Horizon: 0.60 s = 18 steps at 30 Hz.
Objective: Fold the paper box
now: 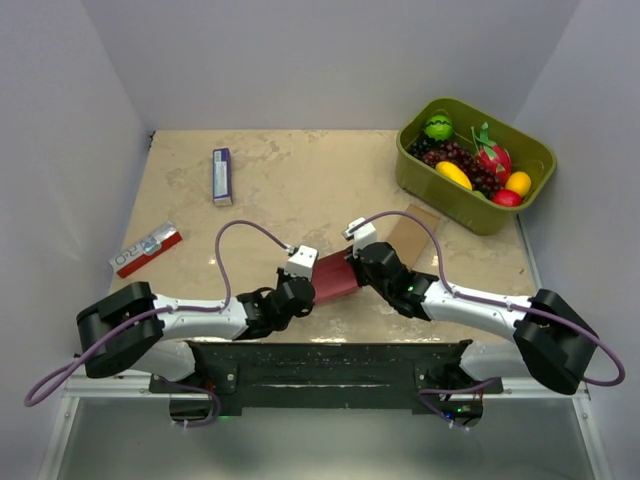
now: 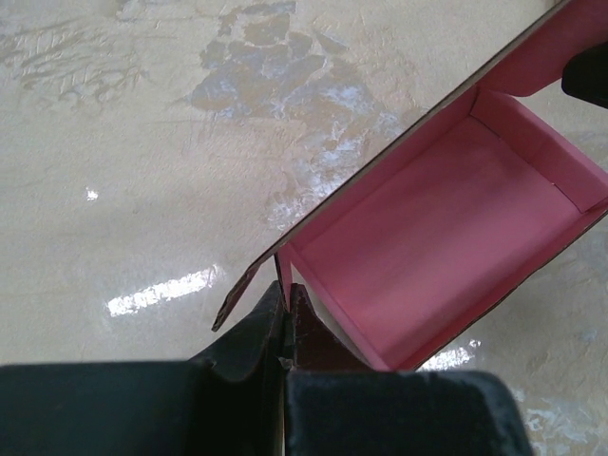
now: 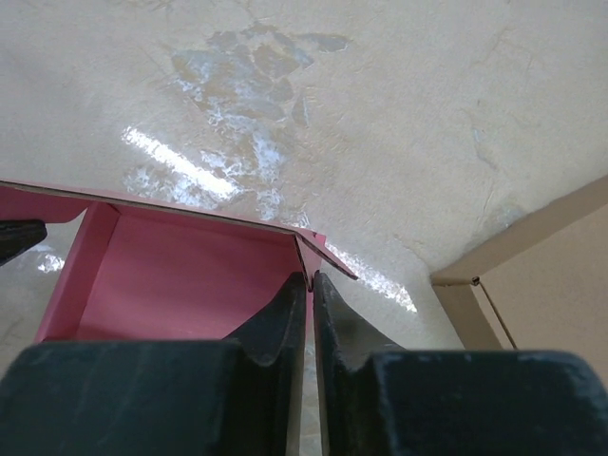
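The paper box (image 2: 446,237) is being held between the two arms, near the front edge of the table (image 1: 300,180), as a half-formed open tray with its pink inside showing; whether it is being rested on the surface or lifted just clear cannot be told. At its left end, a thin card wall by the corner is being pinched by the left gripper (image 2: 287,294), whose jaws are pressed fully together on it. At the opposite end, a wall beside a loose corner tab is being clamped by the right gripper (image 3: 311,280), its jaws drawn down to a narrow slit with the card edge between them. Since thin card is being gripped at only two edges, several failures are judged possible. If the ends are pulled apart or twisted against each other, a wall could be torn at a crease or folded in the wrong place. If a pinch is seated too near the rim, the card could slip out and the tray could spring flat. The loose tabs at both ends could be crushed or bent outward. A brown cardboard sheet (image 1: 412,228) is lying just beside the right end and could be caught by a wide swing.
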Motion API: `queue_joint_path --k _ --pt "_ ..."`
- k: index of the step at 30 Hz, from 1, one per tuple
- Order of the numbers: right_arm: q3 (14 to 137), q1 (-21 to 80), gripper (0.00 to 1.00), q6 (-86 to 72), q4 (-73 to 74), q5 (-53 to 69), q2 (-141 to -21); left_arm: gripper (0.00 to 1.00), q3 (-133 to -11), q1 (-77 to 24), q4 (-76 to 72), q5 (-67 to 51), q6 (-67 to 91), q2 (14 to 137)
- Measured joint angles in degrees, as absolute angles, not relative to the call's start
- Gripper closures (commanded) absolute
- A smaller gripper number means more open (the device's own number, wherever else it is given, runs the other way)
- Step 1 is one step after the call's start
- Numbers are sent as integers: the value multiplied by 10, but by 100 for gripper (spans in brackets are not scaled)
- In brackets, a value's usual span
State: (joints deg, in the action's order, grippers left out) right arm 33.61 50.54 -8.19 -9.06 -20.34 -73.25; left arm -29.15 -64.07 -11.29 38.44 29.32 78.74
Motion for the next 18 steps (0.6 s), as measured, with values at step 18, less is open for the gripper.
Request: queue_joint_path --k 18 --pt "319 519 100 -105 -112 -217 -735 100 -341 -624 -67 370 263 813"
